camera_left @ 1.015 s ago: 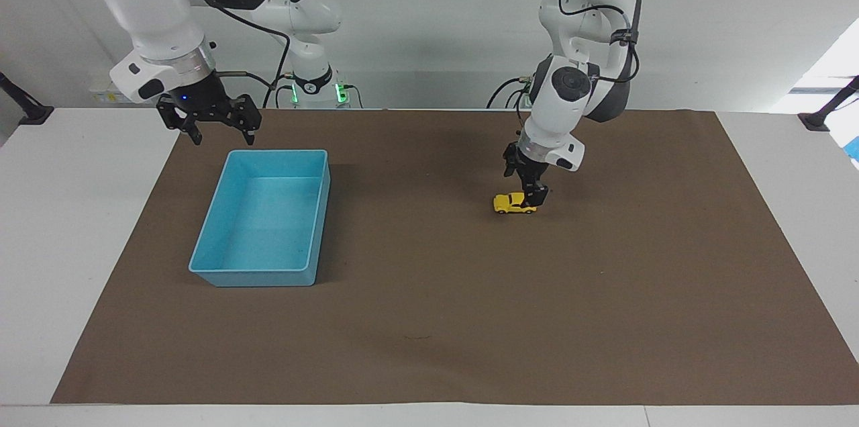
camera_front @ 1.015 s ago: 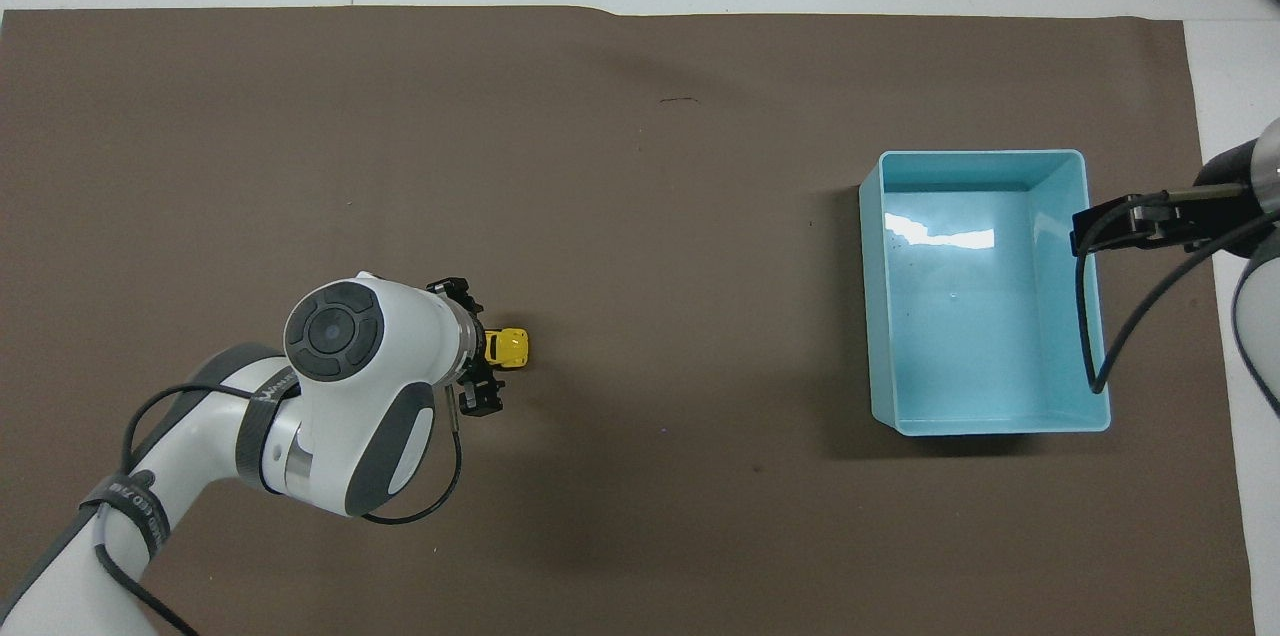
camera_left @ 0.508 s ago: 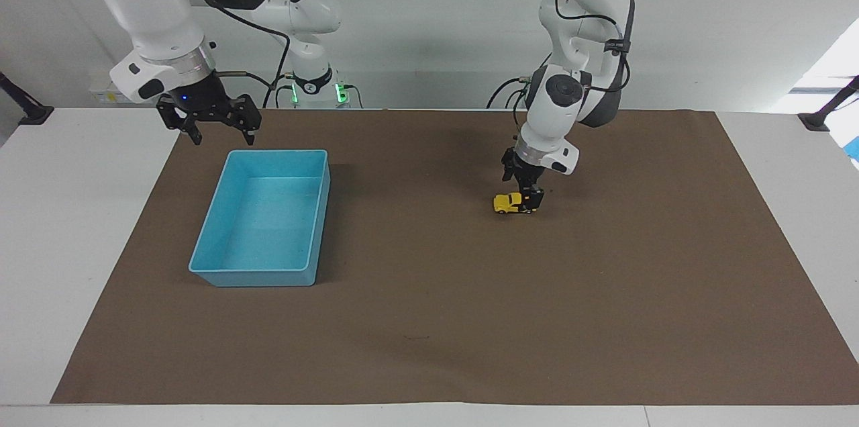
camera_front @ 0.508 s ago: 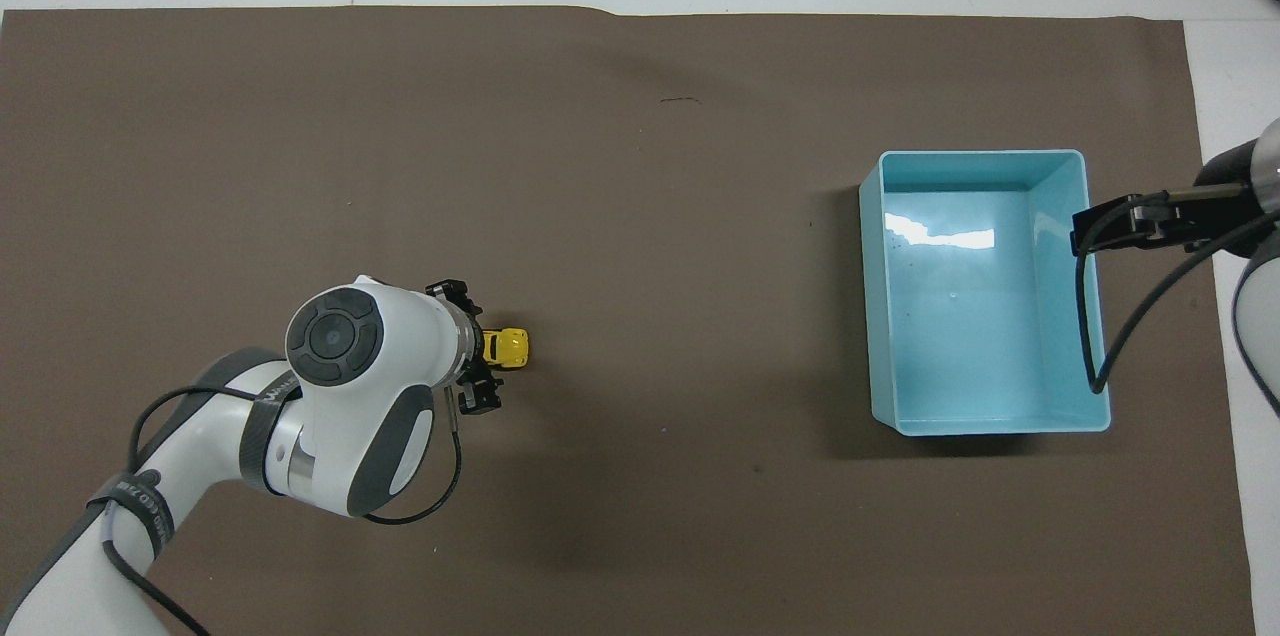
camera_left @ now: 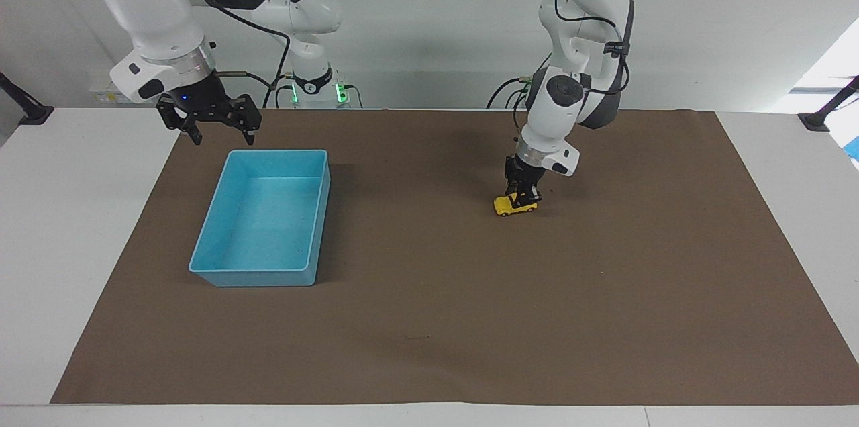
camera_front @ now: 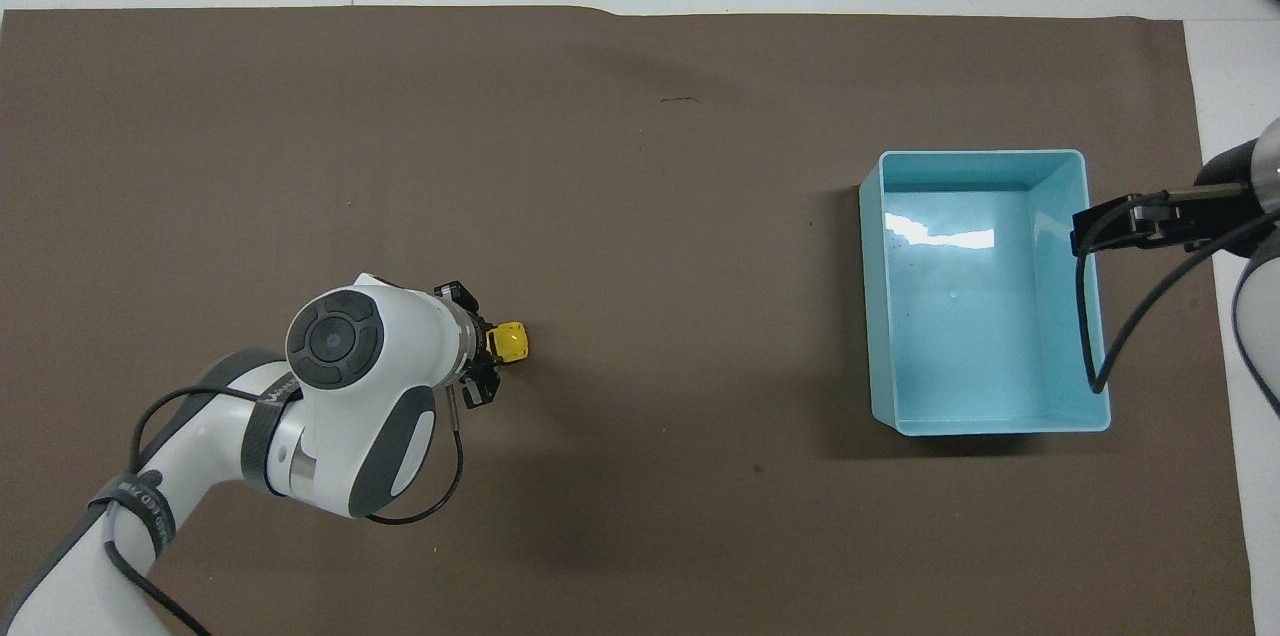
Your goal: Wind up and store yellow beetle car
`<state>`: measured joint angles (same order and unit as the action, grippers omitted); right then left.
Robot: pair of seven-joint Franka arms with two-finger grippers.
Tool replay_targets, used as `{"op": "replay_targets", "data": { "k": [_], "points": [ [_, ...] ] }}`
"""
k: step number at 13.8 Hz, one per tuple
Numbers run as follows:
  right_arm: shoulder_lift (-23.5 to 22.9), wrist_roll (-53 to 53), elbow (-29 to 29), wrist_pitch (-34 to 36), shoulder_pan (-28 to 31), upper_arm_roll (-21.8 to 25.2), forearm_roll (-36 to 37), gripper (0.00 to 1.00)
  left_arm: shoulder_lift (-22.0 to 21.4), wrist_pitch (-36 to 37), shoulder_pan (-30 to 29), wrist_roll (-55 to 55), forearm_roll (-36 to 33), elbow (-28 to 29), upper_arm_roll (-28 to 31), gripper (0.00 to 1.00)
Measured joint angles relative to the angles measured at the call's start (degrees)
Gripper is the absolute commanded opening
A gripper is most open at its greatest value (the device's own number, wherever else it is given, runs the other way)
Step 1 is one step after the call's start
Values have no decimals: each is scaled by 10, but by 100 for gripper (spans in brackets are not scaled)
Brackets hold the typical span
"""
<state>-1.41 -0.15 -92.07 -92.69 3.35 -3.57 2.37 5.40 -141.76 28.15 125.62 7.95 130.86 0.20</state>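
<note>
The yellow beetle car sits on the brown mat toward the left arm's end of the table. It also shows in the overhead view, half covered by the wrist. My left gripper stands over the car's end and is shut on it; the car tilts slightly, with the held end a little raised. The blue bin is empty and stands toward the right arm's end. My right gripper hangs open and empty in the air over the mat's edge beside the bin's long outer side, waiting.
The brown mat covers most of the white table. The blue bin also shows in the overhead view, with the right arm's cable hanging over its rim. A small dark mark lies on the mat.
My left gripper's fingers have drawn together onto the car's end and the wrist has shifted slightly. The car now tilts a little. The right arm has not moved.
</note>
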Motion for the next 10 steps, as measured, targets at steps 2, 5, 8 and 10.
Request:
{"op": "replay_targets", "data": {
  "k": [2,5,8,10],
  "points": [
    [0,0,0,0,0,0,0,100,0,0,0,0,0,0,0,0],
    [0,0,0,0,0,0,0,100,0,0,0,-11,0,0,1,0],
    [0,0,0,0,0,0,0,100,-3,2,-2,-30,0,4,4,0],
    [0,0,0,0,0,0,0,100,-6,11,-7,-44,0,6,7,0]
  ]
}}
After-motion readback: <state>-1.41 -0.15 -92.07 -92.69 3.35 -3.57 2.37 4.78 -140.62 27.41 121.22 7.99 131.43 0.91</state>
